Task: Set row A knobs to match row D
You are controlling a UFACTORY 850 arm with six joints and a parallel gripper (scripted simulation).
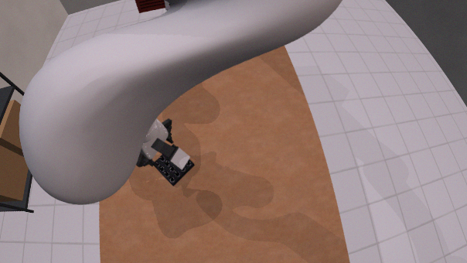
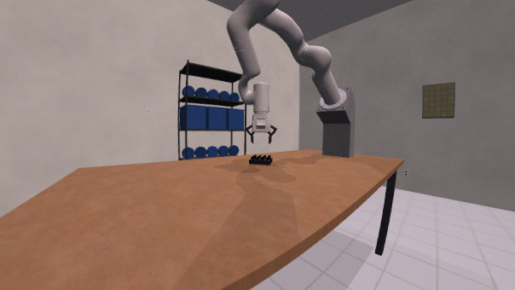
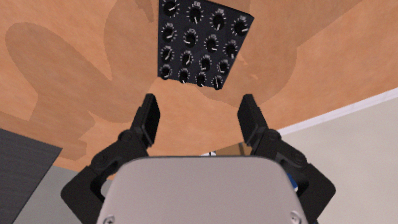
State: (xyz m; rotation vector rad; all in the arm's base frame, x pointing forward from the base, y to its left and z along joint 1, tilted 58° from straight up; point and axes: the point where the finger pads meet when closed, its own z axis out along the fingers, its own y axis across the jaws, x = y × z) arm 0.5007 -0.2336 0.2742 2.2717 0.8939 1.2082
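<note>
The black two-fingered hand point(image 3: 199, 120), fully open and empty, hovers above the black sixteen-knob box point(image 3: 202, 42) at upper centre of the wrist view; the approach step is under way, and next it must descend onto a row A knob.
</note>
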